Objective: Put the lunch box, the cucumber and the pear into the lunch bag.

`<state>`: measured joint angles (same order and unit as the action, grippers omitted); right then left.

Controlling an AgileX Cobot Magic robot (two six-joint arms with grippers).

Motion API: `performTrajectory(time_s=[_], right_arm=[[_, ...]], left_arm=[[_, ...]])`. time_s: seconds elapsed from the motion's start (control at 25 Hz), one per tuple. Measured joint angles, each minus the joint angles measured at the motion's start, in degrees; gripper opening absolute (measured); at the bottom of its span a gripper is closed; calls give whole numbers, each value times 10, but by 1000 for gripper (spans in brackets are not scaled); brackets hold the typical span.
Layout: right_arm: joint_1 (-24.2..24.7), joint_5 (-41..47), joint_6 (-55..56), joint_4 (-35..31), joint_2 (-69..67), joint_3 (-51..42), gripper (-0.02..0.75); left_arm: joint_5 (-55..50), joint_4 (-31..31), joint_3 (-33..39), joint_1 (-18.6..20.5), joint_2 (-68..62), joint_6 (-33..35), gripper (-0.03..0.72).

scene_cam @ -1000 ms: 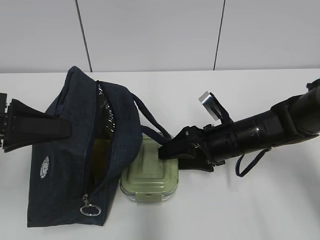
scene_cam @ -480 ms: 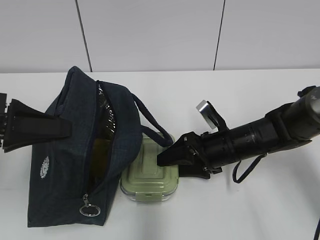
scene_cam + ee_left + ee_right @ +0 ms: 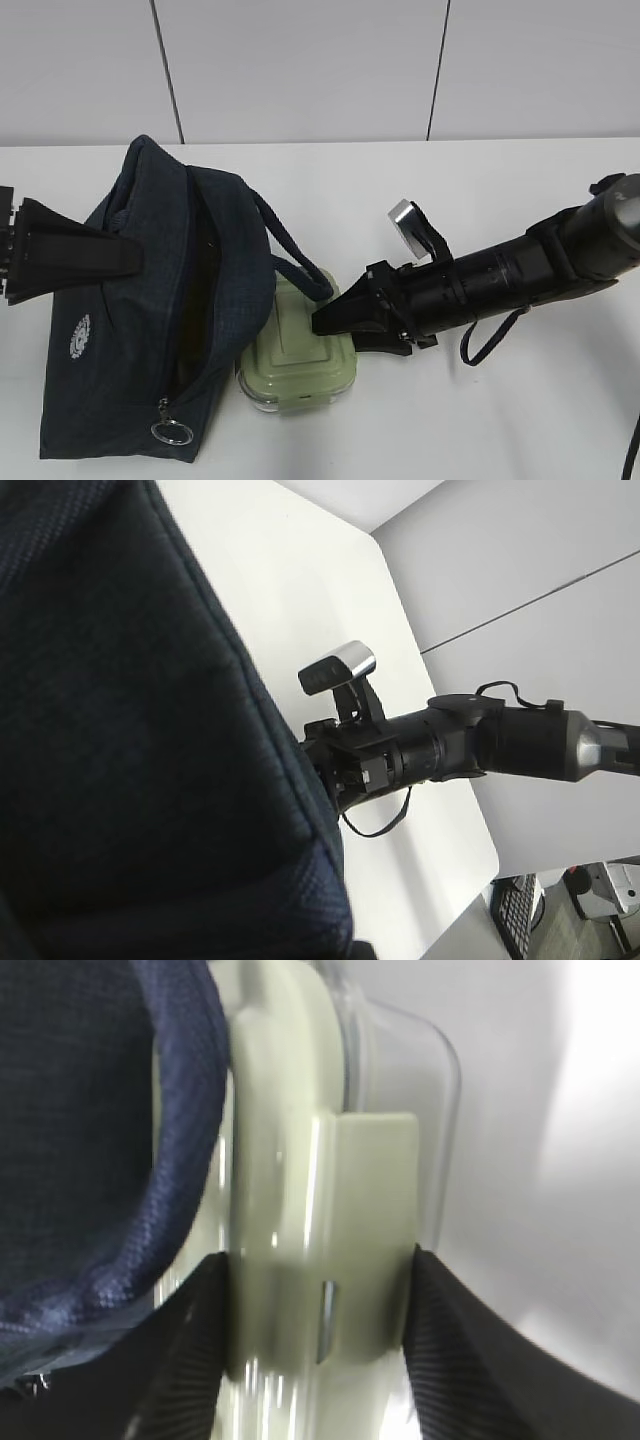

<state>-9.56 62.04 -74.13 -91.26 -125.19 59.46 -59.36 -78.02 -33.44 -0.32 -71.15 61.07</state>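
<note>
Left claw [image 3: 125, 262] clamps the lunch bag [image 3: 140, 340] wall, coarse navy weave, interior dark and unreadable. Lunch box [image 3: 300, 350], glossy sage lid, sits on white tabletop [image 3: 520, 420] beside it, pinched by right claw [image 3: 322, 320].
</note>
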Motion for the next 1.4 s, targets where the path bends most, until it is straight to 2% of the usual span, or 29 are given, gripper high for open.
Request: performTrajectory(time_s=[0.36, 0.96, 1.4], right_arm=[[13, 16, 1, 14, -2, 0, 372], [91, 47, 26, 99, 0, 0, 371], [101, 26, 26, 139, 32, 0, 369]], left_arm=[[0, 0, 0, 0, 0, 0, -15], [1, 1, 0, 0, 0, 0, -15], [-29, 4, 0, 0, 0, 23, -15]])
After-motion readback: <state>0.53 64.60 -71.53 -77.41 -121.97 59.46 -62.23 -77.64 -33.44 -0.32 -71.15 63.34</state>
